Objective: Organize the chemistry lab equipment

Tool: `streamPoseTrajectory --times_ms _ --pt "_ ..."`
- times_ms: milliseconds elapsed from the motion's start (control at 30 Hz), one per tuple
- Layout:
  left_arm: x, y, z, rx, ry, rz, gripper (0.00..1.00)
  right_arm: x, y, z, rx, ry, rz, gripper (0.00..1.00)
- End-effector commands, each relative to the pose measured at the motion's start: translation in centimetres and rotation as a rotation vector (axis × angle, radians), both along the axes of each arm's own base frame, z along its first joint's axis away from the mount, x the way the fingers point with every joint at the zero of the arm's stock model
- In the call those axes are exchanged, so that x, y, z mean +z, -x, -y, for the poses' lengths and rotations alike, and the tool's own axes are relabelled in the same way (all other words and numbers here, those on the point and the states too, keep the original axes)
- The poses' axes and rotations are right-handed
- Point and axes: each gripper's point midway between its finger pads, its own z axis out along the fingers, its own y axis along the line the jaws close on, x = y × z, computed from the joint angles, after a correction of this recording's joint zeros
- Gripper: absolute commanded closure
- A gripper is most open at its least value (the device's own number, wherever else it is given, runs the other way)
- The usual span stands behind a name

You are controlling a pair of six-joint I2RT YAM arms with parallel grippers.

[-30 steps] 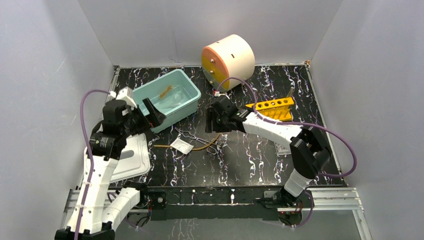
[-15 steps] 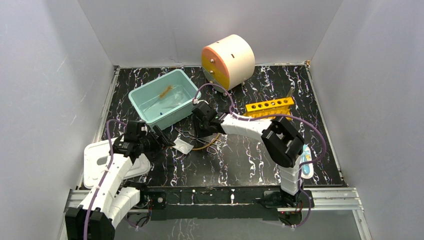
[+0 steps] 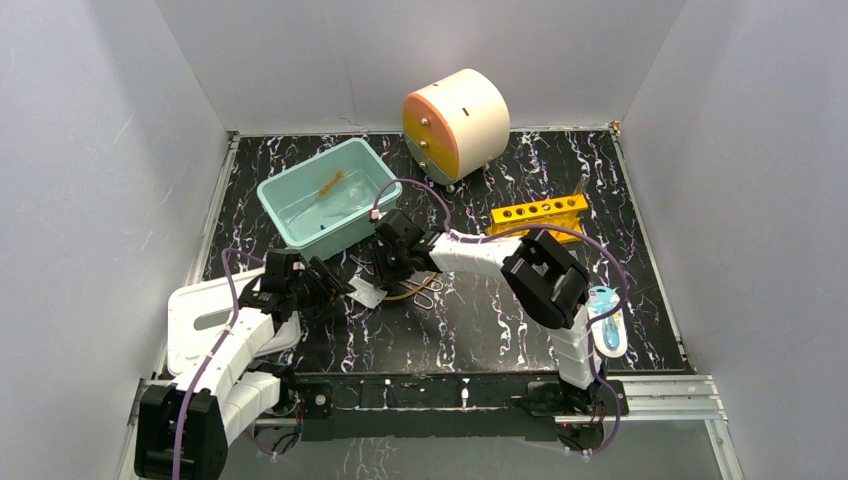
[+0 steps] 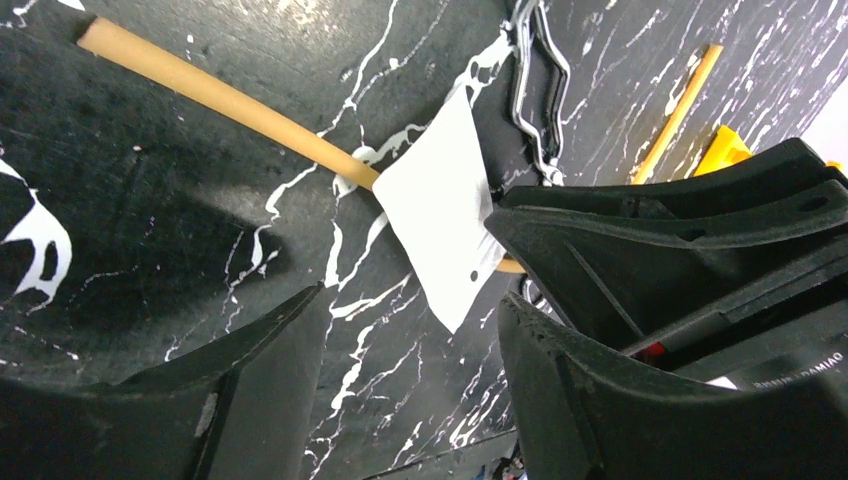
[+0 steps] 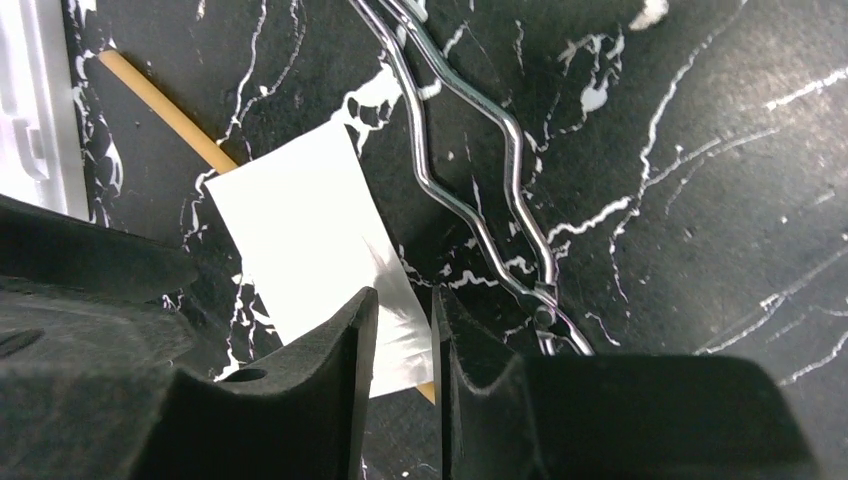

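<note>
A white packet [image 3: 366,294] lies flat on the black marbled table, across a tan tube [image 3: 405,295]. The metal forceps [image 3: 428,288] rest just to its right. My right gripper [image 3: 383,272] is down over the packet's right side. In the right wrist view its jaws [image 5: 402,300] stand a narrow gap apart, with the packet's [image 5: 300,230] edge in that gap and the forceps [image 5: 470,200] alongside. My left gripper [image 3: 340,287] sits low on the packet's left. It is open [image 4: 410,300] and empty, the packet's [image 4: 440,215] corner just ahead of its tips.
A teal bin [image 3: 312,243] behind the grippers holds a brown brush [image 3: 332,184]. A yellow holed rack [image 3: 540,213] stands at the right and a round orange-faced drum [image 3: 458,122] at the back. A white lid [image 3: 200,318] lies at the near left, a flat white-and-blue package [image 3: 606,330] at the near right.
My left arm came down from the bin to the table beside the packet, its jaws narrowing. My right gripper slid left over the packet and closed most of the way.
</note>
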Motion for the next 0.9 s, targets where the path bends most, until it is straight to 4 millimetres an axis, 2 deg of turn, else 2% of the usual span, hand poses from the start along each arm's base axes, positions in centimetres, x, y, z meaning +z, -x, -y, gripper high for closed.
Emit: streamPoseTrajectory --times_ms 0,133,233,500,633,767,867 --pt "-0.4 -1.1 0.0 0.026 -0.009 0.042 0.4 1.3 -0.6 -2.1 0.036 -0.059 0.024 0.65" --pt "-1.5 -1.3 -0.2 0.037 -0.024 0.053 0.41 0.3 -0.4 -1.9 0.04 -0.028 0.004 0.65" --pt "-1.4 -1.6 0.4 0.017 0.005 0.079 0.44 -0.2 0.2 -2.0 0.067 -0.029 -0.028 0.65" --pt "-1.6 -2.1 1.2 0.013 0.048 0.083 0.55 -0.5 2.7 -3.0 0.152 -0.088 -0.152 0.66" --pt "-1.6 -2.0 1.5 0.013 0.07 0.077 0.66 -0.2 3.1 -3.3 0.171 -0.105 -0.165 0.66" --pt "-0.8 -2.1 1.7 0.012 0.085 0.096 0.81 0.0 3.0 -3.2 0.165 -0.104 -0.161 0.67" --pt "-0.4 -1.9 1.2 0.024 0.064 0.101 0.87 0.2 2.5 -3.0 0.146 -0.099 -0.141 0.67"
